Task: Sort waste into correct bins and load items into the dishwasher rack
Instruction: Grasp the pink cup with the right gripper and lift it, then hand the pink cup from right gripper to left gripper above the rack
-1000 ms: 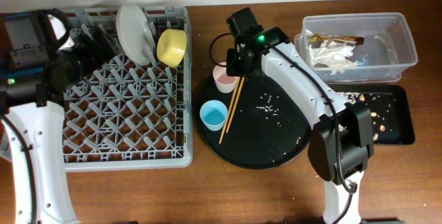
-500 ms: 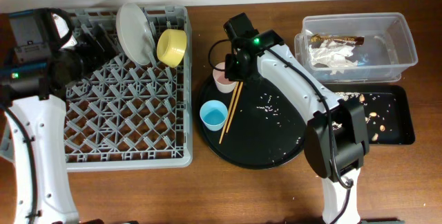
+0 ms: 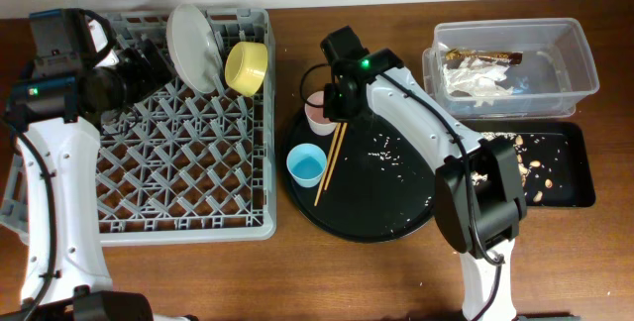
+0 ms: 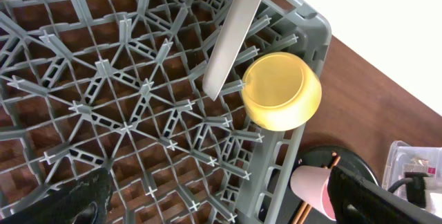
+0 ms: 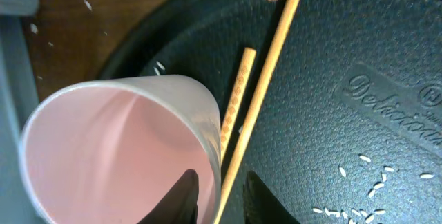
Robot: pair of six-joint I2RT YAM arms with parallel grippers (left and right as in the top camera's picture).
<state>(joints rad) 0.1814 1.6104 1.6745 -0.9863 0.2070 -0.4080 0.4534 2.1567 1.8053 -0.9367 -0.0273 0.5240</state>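
The grey dishwasher rack (image 3: pixel 178 153) holds the pale grey plate (image 3: pixel 190 49) on edge and the yellow bowl (image 3: pixel 247 66) at its back right; all three show in the left wrist view, rack (image 4: pixel 138 113), plate (image 4: pixel 235 30) and bowl (image 4: pixel 282 91). My left gripper (image 3: pixel 149 58) hangs open and empty over the rack (image 4: pixel 228 200). My right gripper (image 3: pixel 332 103) pinches the rim of the pink cup (image 5: pixel 117 148), one finger inside and one outside (image 5: pixel 224 193). Two chopsticks (image 5: pixel 266 92) lie beside the cup. The blue cup (image 3: pixel 307 165) stands in front.
The cups and chopsticks sit on a large round black tray (image 3: pixel 396 192) with scattered rice grains (image 3: pixel 384 150). At the right, a clear tub (image 3: pixel 584 63) holds tissue (image 3: pixel 475 81) and a brown wrapper (image 3: pixel 482 56). A shallow black tray (image 3: pixel 565 177) holds food scraps (image 3: pixel 535 167).
My right gripper has moved slightly down onto the pink cup's rim. My left arm has moved a little right and down over the rack.
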